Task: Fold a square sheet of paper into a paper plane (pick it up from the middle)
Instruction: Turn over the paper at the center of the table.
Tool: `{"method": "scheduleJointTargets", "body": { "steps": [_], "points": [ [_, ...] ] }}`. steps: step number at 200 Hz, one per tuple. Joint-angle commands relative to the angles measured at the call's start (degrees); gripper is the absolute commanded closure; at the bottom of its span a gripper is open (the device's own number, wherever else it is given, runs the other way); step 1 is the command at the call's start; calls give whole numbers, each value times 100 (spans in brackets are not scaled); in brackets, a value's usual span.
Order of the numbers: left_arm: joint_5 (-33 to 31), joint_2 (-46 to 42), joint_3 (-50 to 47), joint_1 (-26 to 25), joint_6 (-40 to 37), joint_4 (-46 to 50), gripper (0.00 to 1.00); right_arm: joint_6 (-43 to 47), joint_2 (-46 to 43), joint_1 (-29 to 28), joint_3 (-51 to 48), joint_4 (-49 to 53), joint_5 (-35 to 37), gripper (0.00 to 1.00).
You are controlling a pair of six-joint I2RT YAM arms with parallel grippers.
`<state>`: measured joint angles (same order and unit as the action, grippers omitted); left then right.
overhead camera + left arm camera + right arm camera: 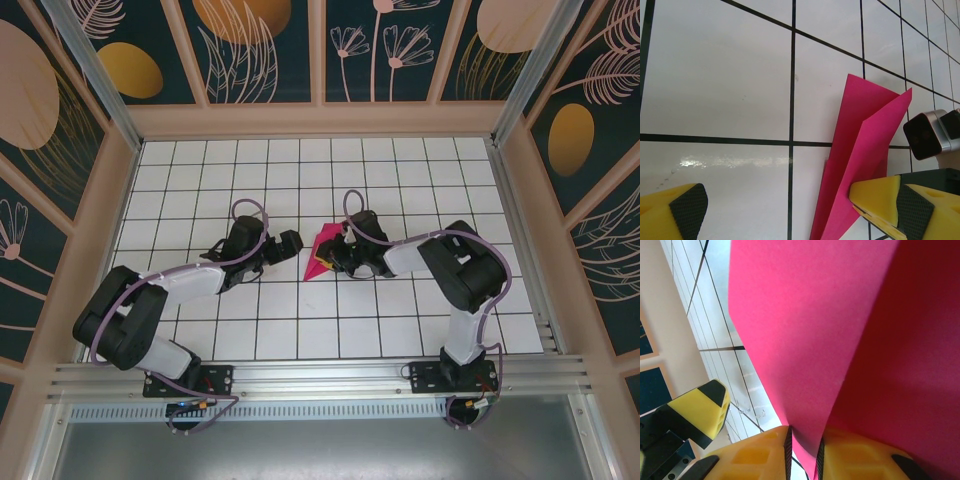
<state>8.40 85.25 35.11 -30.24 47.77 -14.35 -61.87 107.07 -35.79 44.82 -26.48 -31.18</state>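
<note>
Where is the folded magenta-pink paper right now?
In the top view the folded magenta-pink paper is mid-table, between the right gripper's closing fingers, with the open left gripper just to its left.

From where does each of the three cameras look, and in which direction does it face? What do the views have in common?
Top external: sits above and behind the arm bases and faces down on the tiled table; left gripper and right gripper flank the folded pink paper.
Left wrist: faces down past the open left gripper at the tiles and the paper.
Right wrist: sits close against the paper, with the right gripper closing on its edge.
Shared: all three views show the paper and the tiles.
</note>
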Motion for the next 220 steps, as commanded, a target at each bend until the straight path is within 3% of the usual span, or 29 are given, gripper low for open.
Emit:
{"method": "scheduleJointTargets", "body": {
  "steps": [1,46,78,123,164,220],
  "points": [
    [113,45,31,70,66,-155,1,113,75,-58,-83,-260,-81,79],
    [475,16,-13,200,76,-272,1,250,49,-68,-123,-332,21,93],
    [1154,-58,-163,434,242,-664,1,496,-179,64,-99,-485,-71,100],
    [2370,-388,-406,684,552,-1557,1,809,-748,413,2,-1086,-1036,100],
    [3394,-351,-601,695,1478,-3365,1,815,-1020,709,259,-1385,-1917,100],
    [3811,-92,-653,693,1973,-4464,8,-119,-895,697,352,-2467,-2466,100]
  ]
}}
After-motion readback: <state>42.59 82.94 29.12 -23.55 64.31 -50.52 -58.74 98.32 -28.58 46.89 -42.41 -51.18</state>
